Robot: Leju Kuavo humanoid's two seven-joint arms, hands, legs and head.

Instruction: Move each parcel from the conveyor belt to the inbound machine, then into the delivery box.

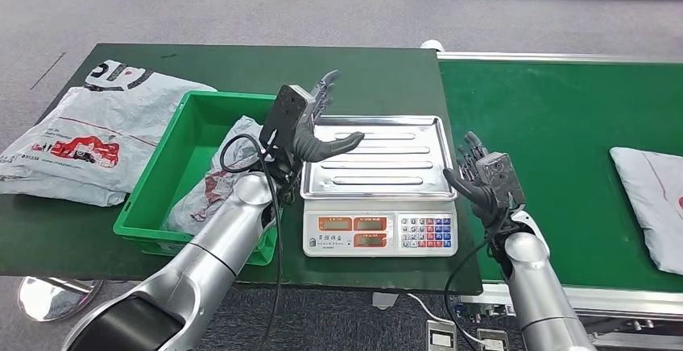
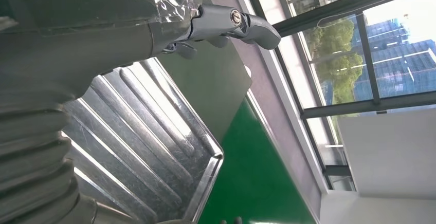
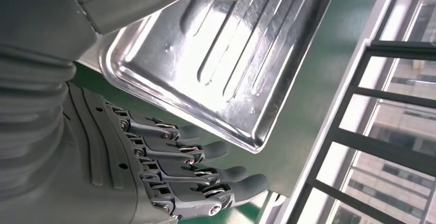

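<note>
The left hand (image 1: 310,125) hangs over the left edge of the scale's steel tray (image 1: 403,175), fingers (image 1: 324,87) spread and pointing far, thumb stretched right across the tray, holding nothing. The right hand (image 1: 483,175) is raised just right of the tray, near the edge of the green conveyor belt (image 1: 548,134), fingers apart and empty.

From the head view, the scale (image 1: 378,233) sits on the near right part of the dark worktop (image 1: 242,65). Left of it stands a green delivery box (image 1: 173,166) with one grey parcel (image 1: 211,182) lying inside, partly hidden by the left arm. A second grey parcel with red print (image 1: 84,138) lies on the worktop left of the box. A third parcel (image 1: 652,206) rests on the belt at the far right, well apart from both hands.

The left wrist view shows the ribbed tray (image 2: 154,147) close beneath the hand, one finger (image 2: 241,23) extended over the worktop, and windows beyond. The right wrist view shows the tray's corner (image 3: 226,64) beside the spread fingers (image 3: 205,167), not touching it.
</note>
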